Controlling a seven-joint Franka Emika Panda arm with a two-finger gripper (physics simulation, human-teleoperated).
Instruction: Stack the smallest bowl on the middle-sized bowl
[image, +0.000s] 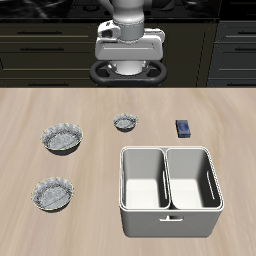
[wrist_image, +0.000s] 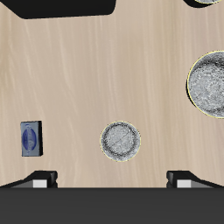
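Grey metal smallest bowl (image: 124, 122) is listed on bare table (image: 90, 165), untouched, well apart from the middle-sized bowl (image: 53, 195) near the front edge. Gripper (image: 127, 70) is held high, fingers apart, empty. Stacking is not begun.

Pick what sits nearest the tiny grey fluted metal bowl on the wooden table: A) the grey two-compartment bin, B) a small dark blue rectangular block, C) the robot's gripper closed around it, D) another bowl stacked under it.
B: the tiny grey fluted metal bowl stands alone on the table, with the small dark blue rectangular block beside it, closer than the grey two-compartment bin.
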